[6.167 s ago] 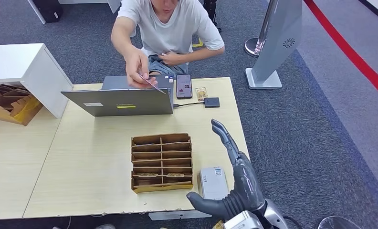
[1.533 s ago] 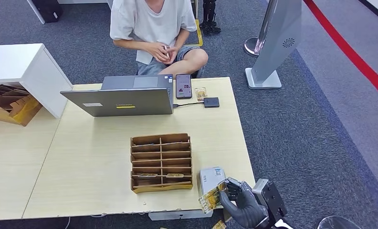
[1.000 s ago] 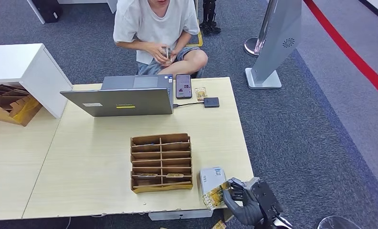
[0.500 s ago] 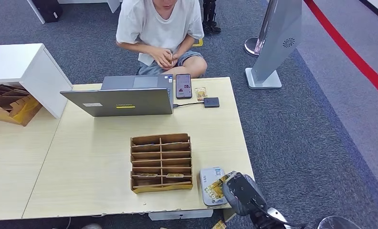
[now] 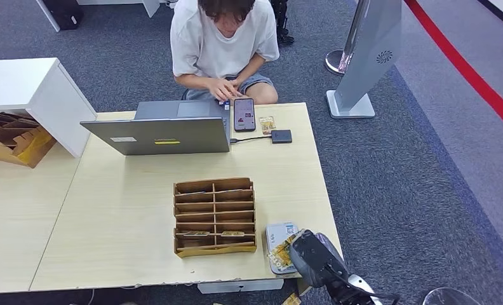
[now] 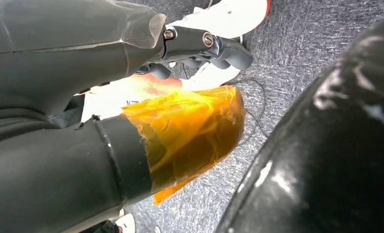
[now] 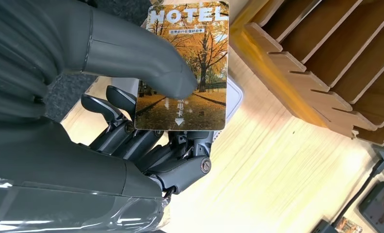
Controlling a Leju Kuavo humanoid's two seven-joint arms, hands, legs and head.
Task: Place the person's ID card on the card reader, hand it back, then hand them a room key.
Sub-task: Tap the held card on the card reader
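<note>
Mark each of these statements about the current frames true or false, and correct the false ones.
1. The right hand pinches a card printed HOTEL. True.
2. The card organizer lies on the floor. False: it sits on the table, beside the card reader.
3. The laptop is closed flat. False: it stands open facing the person.
4. A phone lies on the table next to the laptop. True.
5. The person holds out an arm toward the robot. False: their hands are down at the far table edge by the phone.

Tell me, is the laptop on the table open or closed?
Open. The laptop lid stands up from its base, with its back toward the robot.
</note>
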